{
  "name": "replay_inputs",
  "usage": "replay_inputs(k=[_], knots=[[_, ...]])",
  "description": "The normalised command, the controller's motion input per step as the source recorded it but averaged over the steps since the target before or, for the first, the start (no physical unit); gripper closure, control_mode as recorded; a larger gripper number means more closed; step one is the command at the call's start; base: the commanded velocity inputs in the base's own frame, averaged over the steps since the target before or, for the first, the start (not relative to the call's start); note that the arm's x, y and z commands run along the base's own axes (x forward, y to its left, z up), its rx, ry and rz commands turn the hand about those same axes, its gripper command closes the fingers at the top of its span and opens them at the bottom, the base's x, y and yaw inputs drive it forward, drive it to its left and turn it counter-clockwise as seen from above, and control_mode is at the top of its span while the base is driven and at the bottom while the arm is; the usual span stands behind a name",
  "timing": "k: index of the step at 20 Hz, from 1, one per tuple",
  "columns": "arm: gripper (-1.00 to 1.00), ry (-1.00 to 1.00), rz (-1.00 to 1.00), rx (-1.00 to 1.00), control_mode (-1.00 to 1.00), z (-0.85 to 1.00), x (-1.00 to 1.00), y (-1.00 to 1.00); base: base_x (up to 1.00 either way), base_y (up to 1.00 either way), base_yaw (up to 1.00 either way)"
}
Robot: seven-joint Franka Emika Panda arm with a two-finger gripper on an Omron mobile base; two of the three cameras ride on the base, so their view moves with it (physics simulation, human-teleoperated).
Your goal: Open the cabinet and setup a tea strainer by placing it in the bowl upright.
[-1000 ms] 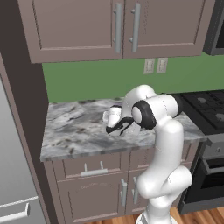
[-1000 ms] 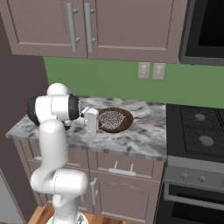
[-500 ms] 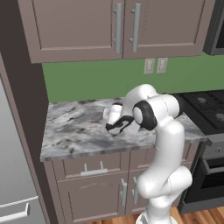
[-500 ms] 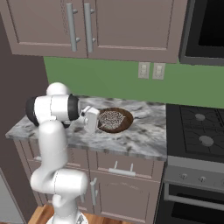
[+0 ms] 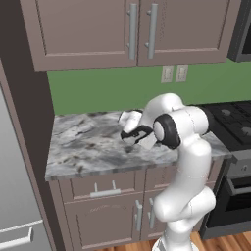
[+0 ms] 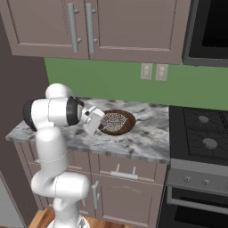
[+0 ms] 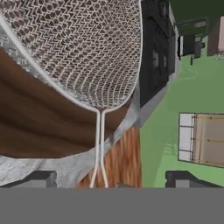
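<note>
The tea strainer [image 6: 114,121] sits in the bowl [image 6: 128,125], its mesh basket filling most of the dark wood hollow. The bowl rests on the marble counter [image 6: 147,143], below the wall outlets [image 6: 153,71]. The gripper [image 6: 93,121] hangs just beside the bowl's left rim, jaws spread wide and holding nothing, the strainer's wire handle [image 7: 99,148] running between the fingertips [image 7: 40,179].
</note>
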Motion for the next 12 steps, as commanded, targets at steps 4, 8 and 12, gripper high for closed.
replay_inputs(k=[4,8,12], knots=[[-1.0,0.0,0.01,0.14,-1.0,0.0,-0.15,0.04,0.0,0.0,0.0],[-1.0,-0.01,0.0,0.21,-1.0,0.0,-0.15,0.0,0.0,0.0,0.0],[-1.0,-0.02,0.0,0.27,-1.0,0.07,-0.15,0.0,0.0,0.0,0.0]])
